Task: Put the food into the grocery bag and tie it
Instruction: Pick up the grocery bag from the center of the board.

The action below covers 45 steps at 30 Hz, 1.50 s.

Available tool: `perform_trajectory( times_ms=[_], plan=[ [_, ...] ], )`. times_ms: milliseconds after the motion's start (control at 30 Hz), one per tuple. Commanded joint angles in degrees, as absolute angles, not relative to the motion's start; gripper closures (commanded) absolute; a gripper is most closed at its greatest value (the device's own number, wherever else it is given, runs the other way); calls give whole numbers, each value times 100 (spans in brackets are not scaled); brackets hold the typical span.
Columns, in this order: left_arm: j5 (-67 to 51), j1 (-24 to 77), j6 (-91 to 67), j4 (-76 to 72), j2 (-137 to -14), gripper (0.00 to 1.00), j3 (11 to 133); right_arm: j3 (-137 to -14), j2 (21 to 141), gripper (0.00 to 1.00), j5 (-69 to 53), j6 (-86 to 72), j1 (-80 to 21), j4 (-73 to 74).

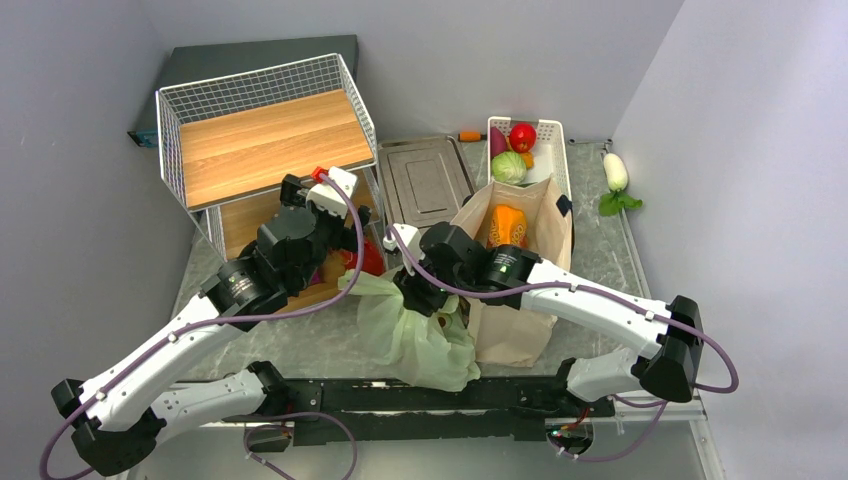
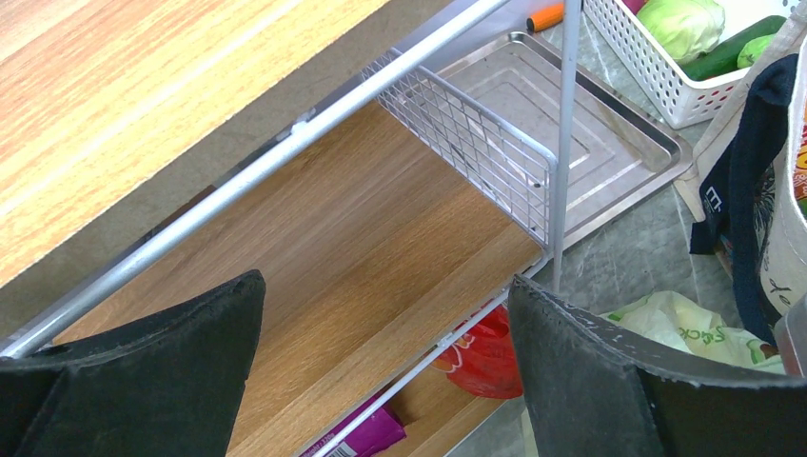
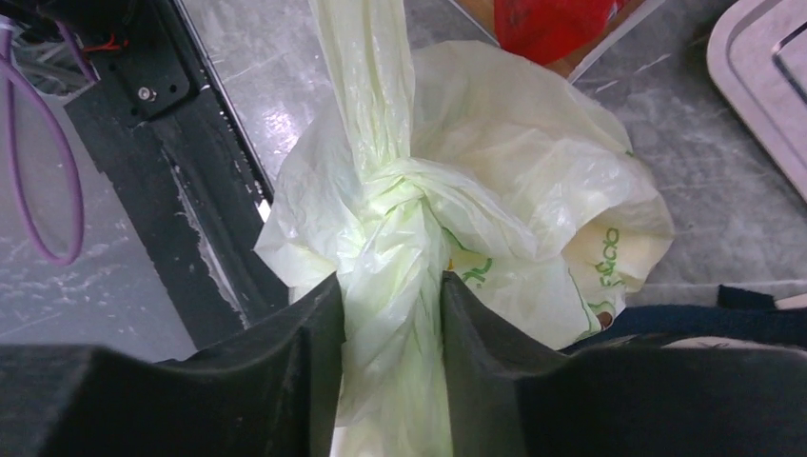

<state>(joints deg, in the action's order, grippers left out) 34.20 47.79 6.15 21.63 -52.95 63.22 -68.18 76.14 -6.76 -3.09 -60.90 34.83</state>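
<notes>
The pale-green grocery bag [image 1: 420, 340] lies on the table between the arms, its top twisted into a knot [image 3: 404, 190]. My right gripper [image 1: 415, 295] is closing on the twisted handle strand just below the knot [image 3: 392, 314], and a second strand runs away from the knot. The food is hidden inside the bag. My left gripper [image 1: 345, 228] is open and empty [image 2: 385, 295], up by the wire shelf and apart from the bag [image 2: 676, 319].
A wire shelf rack [image 1: 265, 140] with wooden boards stands at the back left, with a red packet [image 1: 368, 258] and a purple pack [image 2: 366, 433] on its bottom level. A metal tray [image 1: 425, 180], a beige canvas tote [image 1: 520, 300], a white basket of vegetables [image 1: 555, 150] and a white radish [image 1: 615, 170] lie behind and to the right.
</notes>
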Motion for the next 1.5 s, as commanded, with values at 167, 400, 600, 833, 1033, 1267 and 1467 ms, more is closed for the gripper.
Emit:
perform_trajectory(
  times_ms=[167,400,600,833,1033,1267,1467],
  plan=[
    [3698,4635,615,1465,-5179,1,6434,-6904,7531,89,-777,-257,-6136,3606],
    [3765,4640,646,1442,-5159,1,6428,-7211,7330,100,-1149,-195,-6124,3616],
    [3775,4639,632,1446,-5154,1,6411,-7574,7071,100,-1122,-88,-6128,3596],
    [3773,4614,536,1475,-5160,1,6435,-8060,7024,100,-590,-77,-6132,3415],
    [3823,4610,563,1446,-5142,1,6410,-8345,6821,100,-185,-53,-6135,3136],
    [3867,4605,481,1425,-5133,1,6416,-8798,6338,100,651,-53,-6134,2627],
    [3833,4595,448,1470,-5184,1,6434,-9192,6236,100,1010,261,-6134,2059]
  ],
)
